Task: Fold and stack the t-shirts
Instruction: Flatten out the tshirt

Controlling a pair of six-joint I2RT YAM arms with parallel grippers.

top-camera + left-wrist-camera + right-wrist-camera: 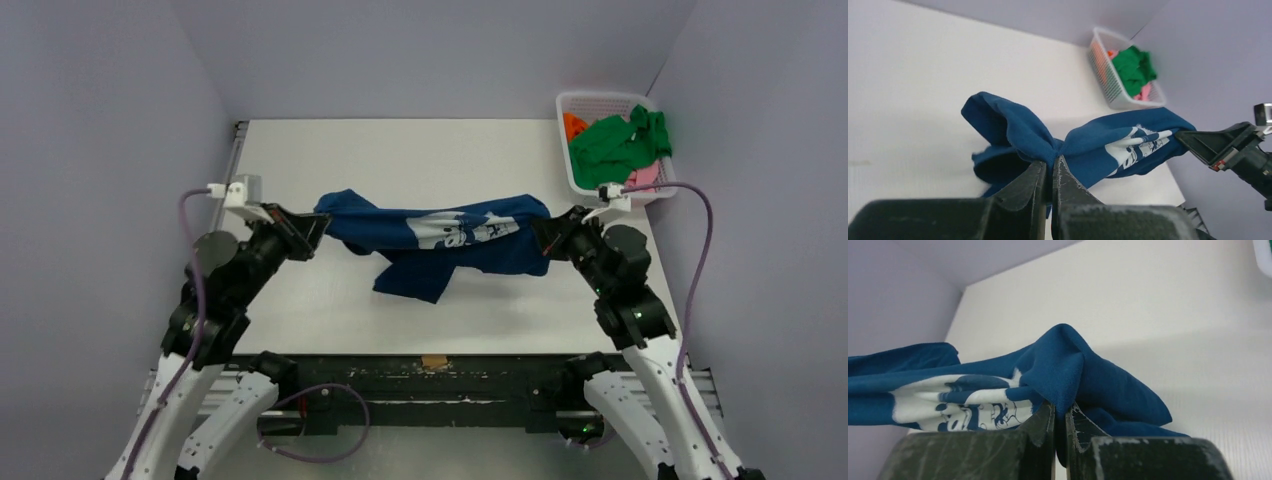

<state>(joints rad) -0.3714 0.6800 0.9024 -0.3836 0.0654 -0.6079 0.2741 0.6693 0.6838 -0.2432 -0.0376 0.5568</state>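
**A robot lab cell**

You are looking at a robot test cell in a lab, not a home or a shop. Plain pale-lilac walls box in a bare white bench on three sides, like a screened enclosure. Your left arm and right arm stand on a black rail bolted along the near edge. A purple cable loops openly to each wrist. What sits on the bench reads as test props: a blue shirt in the middle, and a white plastic basket of bright shirts in the far right corner.
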